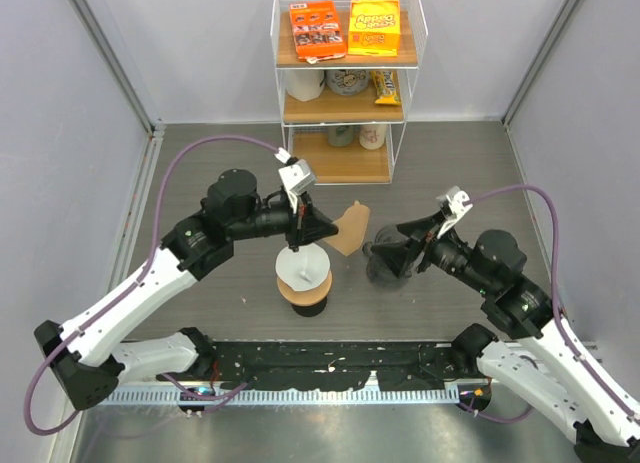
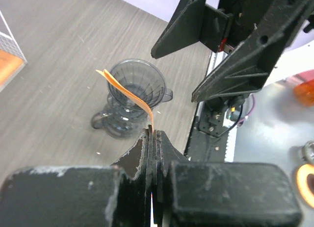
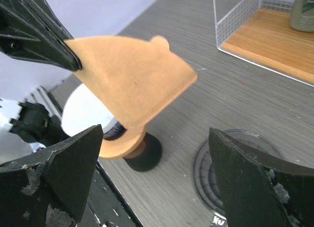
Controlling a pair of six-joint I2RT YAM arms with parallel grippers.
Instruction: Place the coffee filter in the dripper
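My left gripper [image 1: 328, 228] is shut on one edge of a tan paper coffee filter [image 1: 350, 227] and holds it in the air left of and above the dark clear dripper [image 1: 384, 267], which stands on the table. In the left wrist view the filter [image 2: 126, 91] shows edge-on, clamped at the fingertips [image 2: 153, 134], with the dripper [image 2: 138, 85] behind it. My right gripper [image 1: 397, 249] is open and empty over the dripper. In the right wrist view [image 3: 156, 173] the flat filter [image 3: 132, 77] hangs ahead and the dripper's rim [image 3: 230, 161] lies low between the jaws.
A white cone on a tan and black stand [image 1: 304, 281] sits just left of the dripper, also in the right wrist view [image 3: 128, 148]. A wire shelf [image 1: 345, 83] with snack boxes and cups stands at the back, its corner in the right wrist view [image 3: 265, 36].
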